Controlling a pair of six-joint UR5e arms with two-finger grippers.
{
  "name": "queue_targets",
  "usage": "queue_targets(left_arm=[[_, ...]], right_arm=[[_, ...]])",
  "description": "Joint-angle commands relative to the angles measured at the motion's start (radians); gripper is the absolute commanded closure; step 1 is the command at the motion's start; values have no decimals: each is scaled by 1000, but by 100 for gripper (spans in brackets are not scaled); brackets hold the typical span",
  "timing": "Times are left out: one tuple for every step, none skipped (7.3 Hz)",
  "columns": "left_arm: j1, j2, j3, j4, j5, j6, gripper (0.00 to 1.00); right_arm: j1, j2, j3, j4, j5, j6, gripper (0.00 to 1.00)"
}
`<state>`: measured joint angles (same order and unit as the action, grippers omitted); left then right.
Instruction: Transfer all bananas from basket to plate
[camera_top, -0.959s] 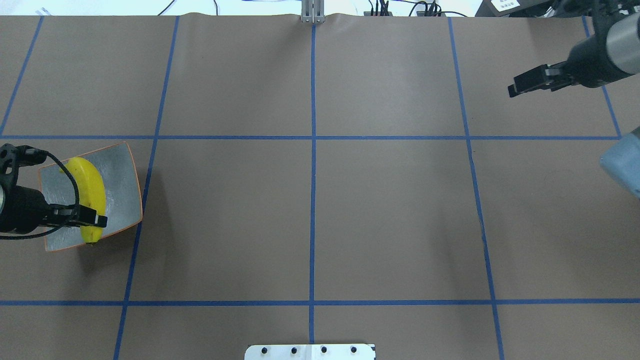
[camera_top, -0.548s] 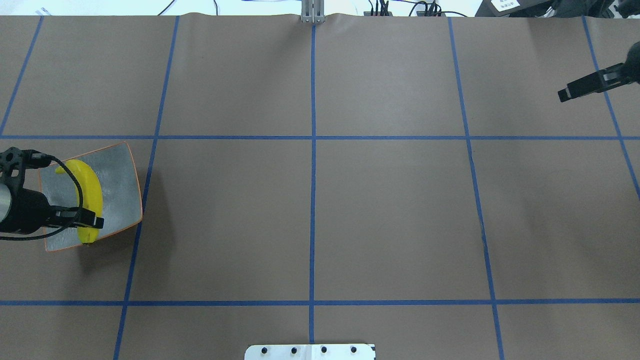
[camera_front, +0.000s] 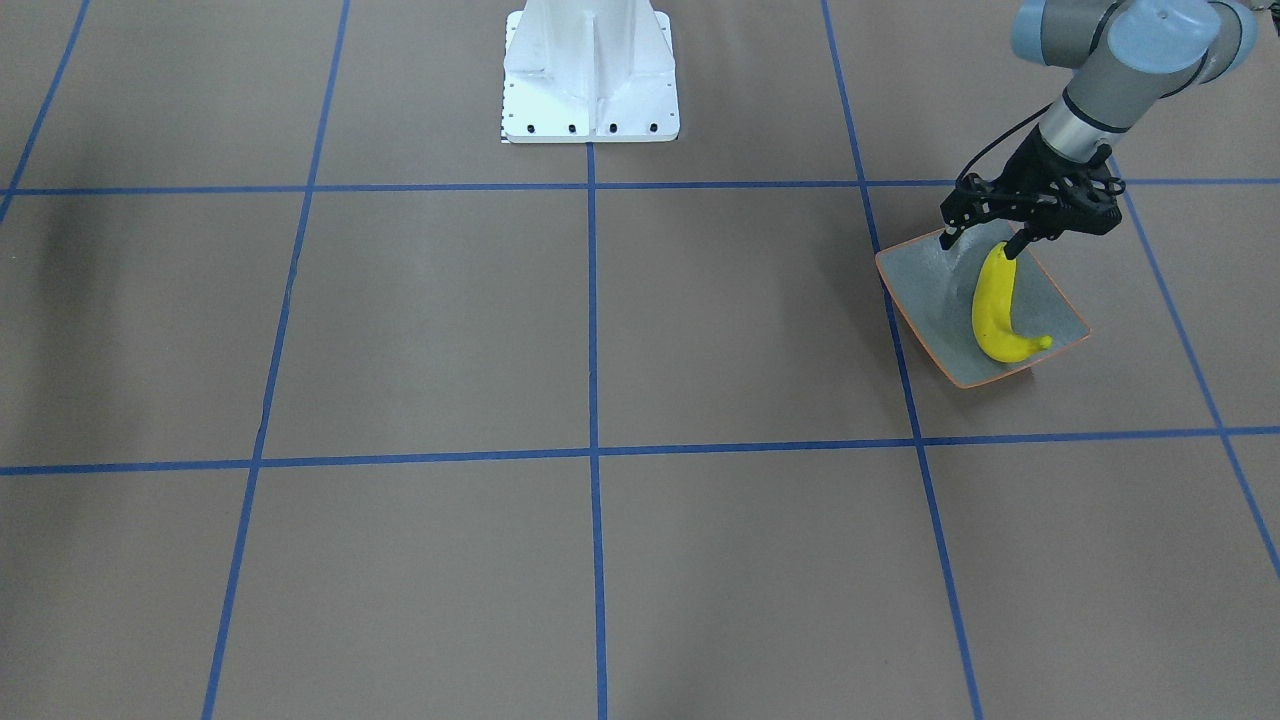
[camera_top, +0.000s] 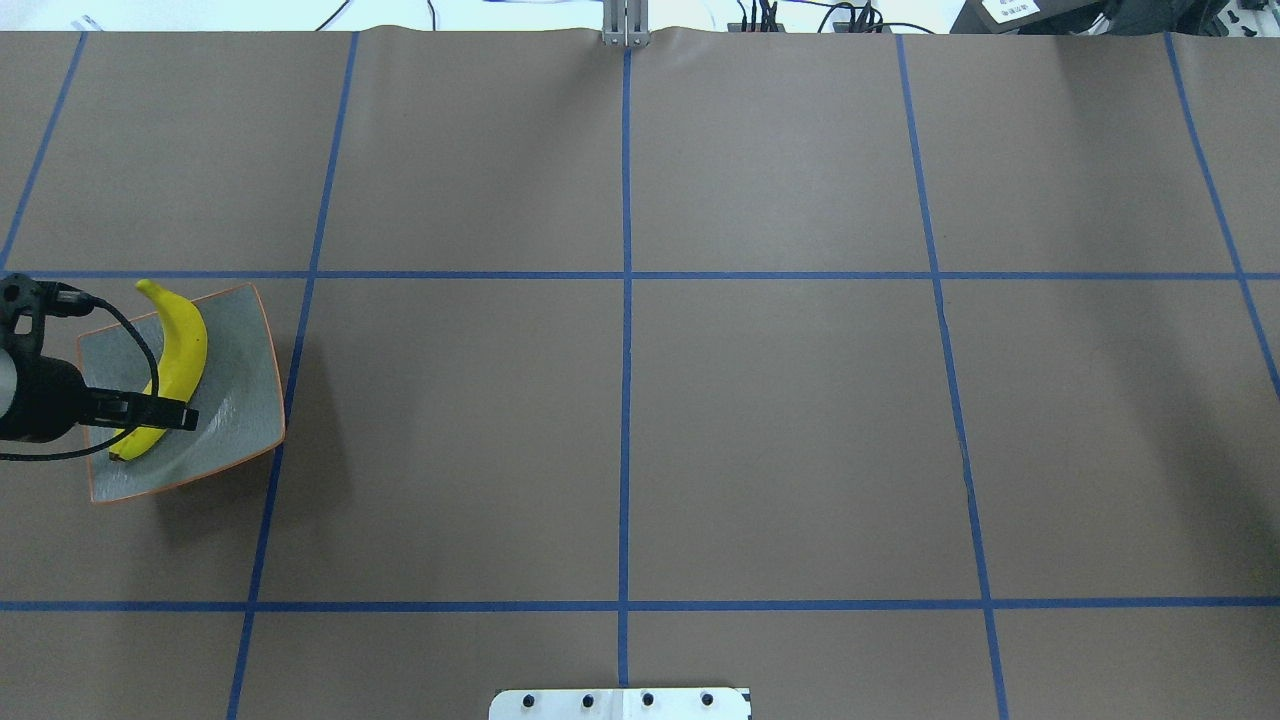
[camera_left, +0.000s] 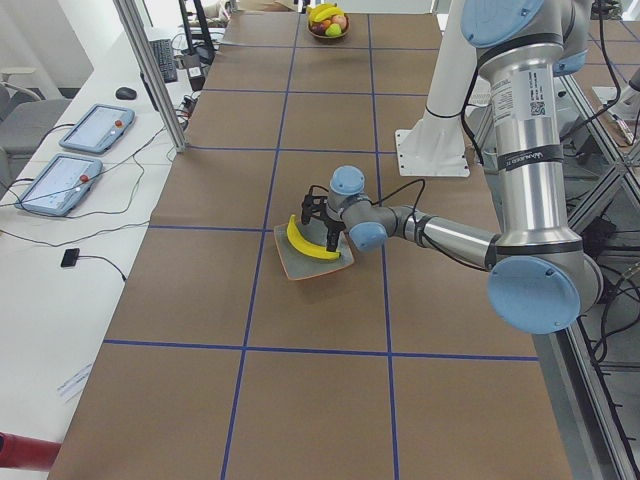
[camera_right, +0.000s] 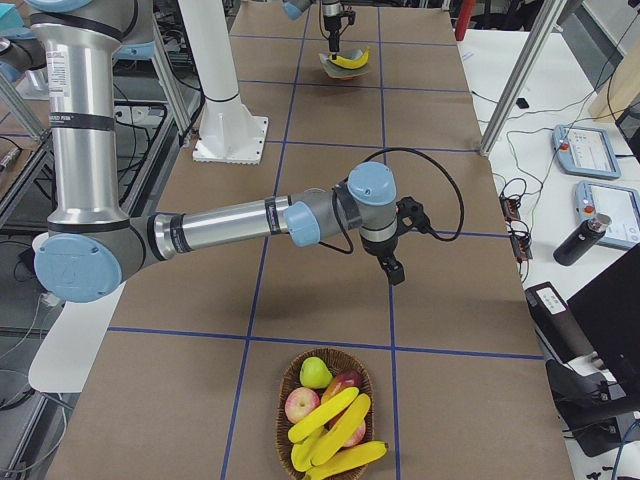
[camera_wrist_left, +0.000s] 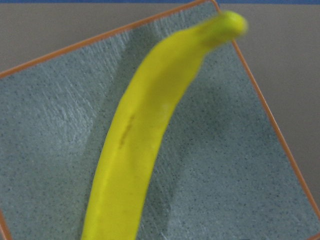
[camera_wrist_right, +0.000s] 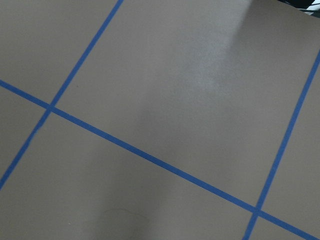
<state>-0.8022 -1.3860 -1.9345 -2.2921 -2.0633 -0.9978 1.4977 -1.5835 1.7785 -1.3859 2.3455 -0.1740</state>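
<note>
- Yellow banana (camera_top: 176, 345), held just above the plate (camera_top: 248, 395) half a second ago, now lies on it, stem over the far rim.
- Left gripper (camera_front: 982, 244) has spread its fingers beside the banana's end, apparently releasing it.
- Right gripper (camera_right: 393, 270) has left the overhead view and hangs near the basket (camera_right: 283, 425); it is open.
- Four bananas (camera_right: 325, 415) remain in the basket.

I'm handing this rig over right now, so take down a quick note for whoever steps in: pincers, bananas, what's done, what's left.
Left pincer: open, above the plate.
Right pincer: over bare table near the basket; open.
Done: one banana lies on the plate.
Left: four bananas, it seems, in the basket among apples.
</note>
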Motion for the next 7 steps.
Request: queue_targets(left_arm=[[-159, -4, -46, -1, -169, 39, 0], [-187, -4, -60, -1, -196, 45, 0], [-187, -10, -63, -1, -196, 45, 0], [-189, -18, -63, -1, -196, 45, 0], [-187, -19, -63, -1, -196, 45, 0], [-187, -21, -63, -1, -195, 45, 0], [-189, -27, -64, -1, -195, 45, 0]], right_arm=[[99, -6, -110, 2, 17, -184, 0], [123, -16, -160, 10, 15, -291, 0], [136, -36, -212, 13, 11, -390, 0], [154, -73, -234, 16, 11, -415, 0], [163, -114, -240, 18, 11, -414, 0], [195, -118, -282, 18, 11, -414, 1], [223, -115, -322, 18, 14, -414, 2]])
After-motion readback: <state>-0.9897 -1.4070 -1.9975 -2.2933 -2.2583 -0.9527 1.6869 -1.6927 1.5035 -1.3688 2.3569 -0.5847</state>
